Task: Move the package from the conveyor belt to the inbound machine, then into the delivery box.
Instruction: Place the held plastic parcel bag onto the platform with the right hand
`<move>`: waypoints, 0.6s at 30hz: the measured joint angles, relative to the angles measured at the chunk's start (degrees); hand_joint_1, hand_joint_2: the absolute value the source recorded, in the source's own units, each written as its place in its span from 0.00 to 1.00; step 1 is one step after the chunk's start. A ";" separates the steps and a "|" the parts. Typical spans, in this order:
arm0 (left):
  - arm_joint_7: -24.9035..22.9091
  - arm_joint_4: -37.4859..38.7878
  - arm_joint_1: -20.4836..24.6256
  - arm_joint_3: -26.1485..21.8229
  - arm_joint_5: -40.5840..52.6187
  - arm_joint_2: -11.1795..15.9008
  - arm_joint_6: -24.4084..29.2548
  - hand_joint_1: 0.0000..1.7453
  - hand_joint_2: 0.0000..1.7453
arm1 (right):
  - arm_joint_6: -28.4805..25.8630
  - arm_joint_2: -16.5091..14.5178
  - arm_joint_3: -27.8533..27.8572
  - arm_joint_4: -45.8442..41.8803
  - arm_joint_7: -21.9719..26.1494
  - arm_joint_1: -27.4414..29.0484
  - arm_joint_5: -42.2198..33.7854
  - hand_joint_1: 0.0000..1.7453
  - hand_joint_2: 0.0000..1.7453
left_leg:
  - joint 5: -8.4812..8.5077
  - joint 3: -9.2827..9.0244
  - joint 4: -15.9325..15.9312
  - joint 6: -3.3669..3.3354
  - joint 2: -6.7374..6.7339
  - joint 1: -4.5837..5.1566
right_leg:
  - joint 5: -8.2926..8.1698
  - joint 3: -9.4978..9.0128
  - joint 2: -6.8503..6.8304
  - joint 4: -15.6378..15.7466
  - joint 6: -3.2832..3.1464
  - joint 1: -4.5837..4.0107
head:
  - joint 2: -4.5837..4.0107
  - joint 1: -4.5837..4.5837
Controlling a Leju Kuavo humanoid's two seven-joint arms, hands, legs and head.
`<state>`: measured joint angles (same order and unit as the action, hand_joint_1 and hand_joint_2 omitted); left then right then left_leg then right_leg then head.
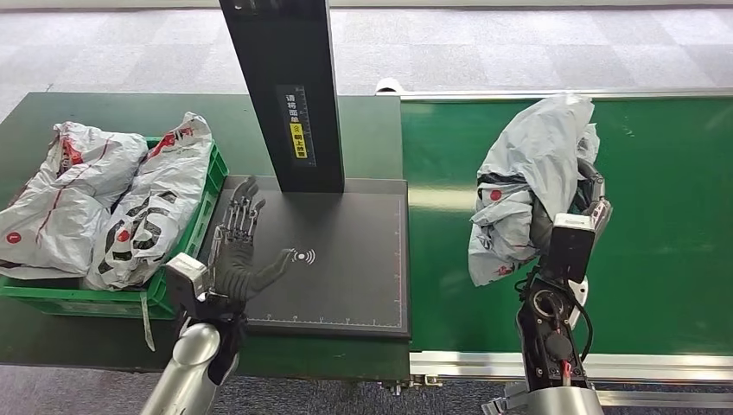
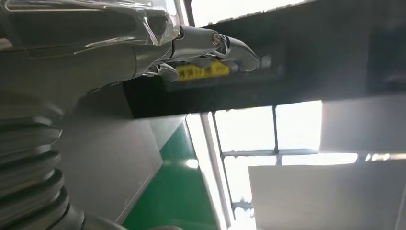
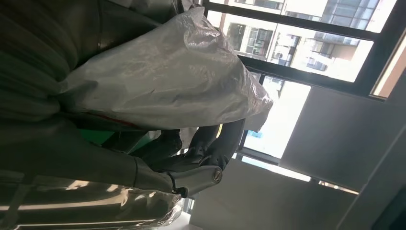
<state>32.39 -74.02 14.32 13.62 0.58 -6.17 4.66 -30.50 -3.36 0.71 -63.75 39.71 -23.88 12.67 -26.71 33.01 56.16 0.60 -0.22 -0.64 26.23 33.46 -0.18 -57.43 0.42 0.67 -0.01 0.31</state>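
Package (image 1: 523, 186) handling looks barely begun: the crumpled grey plastic mailer is bunched in the right hand (image 1: 577, 201) above the smooth green conveyor belt (image 1: 666, 216), well short of the matte black inbound machine (image 1: 346, 259) where the empty left hand (image 1: 238, 251) hovers, fingers spread; beside it, the green delivery box (image 1: 186, 251) waits.

The right hand (image 1: 577, 207) grips a grey package (image 1: 527, 186) above the green belt (image 1: 666, 216). The left hand (image 1: 238, 251) hovers, fingers (image 1: 245, 207) spread, above the black scanner plate (image 1: 346, 259).
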 joint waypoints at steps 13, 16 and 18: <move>2.29 -1.59 1.42 -1.50 -6.31 -0.19 5.79 0.00 1.00 | 4.18 -0.16 -15.52 -5.36 -2.22 0.88 13.15 1.00 1.00 | 0.01 -0.01 -0.01 0.00 -0.01 -0.01 | 0.00 0.00 0.00 -0.01 0.00 -0.01 | -0.01 -0.01; 2.29 -1.59 1.60 -1.54 -6.42 -0.18 5.77 0.00 1.00 | 4.41 -0.17 -17.65 -5.38 -2.59 0.88 13.62 1.00 1.00 | 0.01 0.01 0.00 0.00 0.01 0.00 | 0.00 0.00 -0.01 -0.01 0.00 0.00 | 0.00 -0.01; 2.29 -1.60 1.63 -1.56 -6.43 -0.17 5.77 0.00 1.00 | 4.50 -0.16 -18.42 -5.38 -2.74 0.88 13.65 1.00 1.00 | 0.01 0.01 0.00 0.00 0.02 0.00 | 0.00 0.00 -0.01 -0.01 0.00 0.00 | -0.01 -0.01</move>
<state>34.69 -75.62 15.95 12.07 -5.86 -6.34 10.43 -26.00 -3.52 -17.72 -69.13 36.98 -23.00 26.32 -26.70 33.03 56.16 0.60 -0.19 -0.64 26.23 33.46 -0.19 -57.44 0.43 0.67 -0.01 0.31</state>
